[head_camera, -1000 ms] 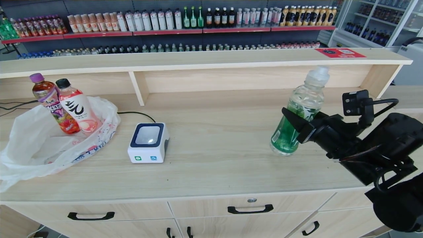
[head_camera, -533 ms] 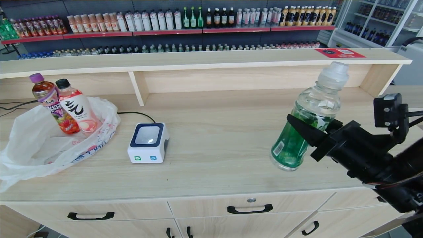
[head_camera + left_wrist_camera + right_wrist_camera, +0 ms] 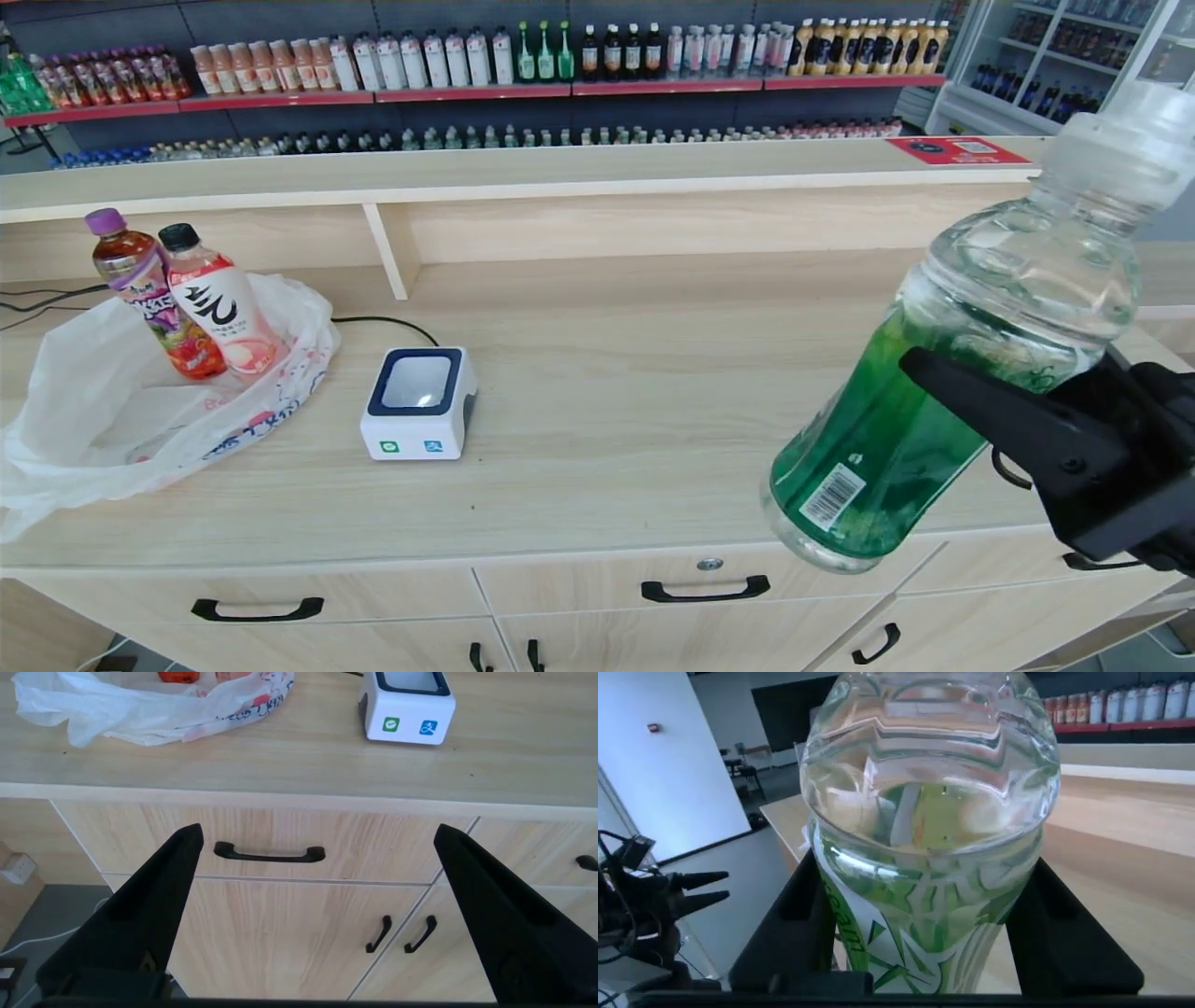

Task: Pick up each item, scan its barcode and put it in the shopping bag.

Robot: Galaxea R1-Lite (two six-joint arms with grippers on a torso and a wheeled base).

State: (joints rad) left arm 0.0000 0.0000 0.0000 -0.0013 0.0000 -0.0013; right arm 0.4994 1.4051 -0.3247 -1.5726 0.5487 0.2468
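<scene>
**A:** Step in hand?
**B:** Carriage to the scan, by the look of it. Clear plastic bottle of clear drink with a pale cap [image 3: 868, 448], tilted, raised clear of the light wooden desk [image 3: 607, 420] toward its right end. Clamped round the middle by the black right hand [image 3: 929, 952], one finger on each side.

**A:** Next move?
**B:** Probably a sweep left to the small white scanner box with a dark-framed window [image 3: 418, 401], mid-desk and well apart from the bottle. Calls for turning the white barcode patch [image 3: 831, 497], low on the green label, toward that window. Then on to the crumpled white plastic shopping bag [image 3: 103, 420] at the left end.

**A:** Anything at the bag?
**B:** Purple-capped bottle of brown drink [image 3: 149, 299] and black-capped pink-and-white bottle [image 3: 219, 308], touching, leaning at the bag's mouth. Inside or merely on the plastic: unclear.

**A:** Other hand?
**B:** Left hand [image 3: 318, 835] spread wide, holding nothing, low before the drawer fronts.

**A:** Writing?
**B:** Barcode bars plain, digits too small. Bold dark characters on the pink-and-white label, coloured print on the bag, two square icons on the scanner front.
</scene>
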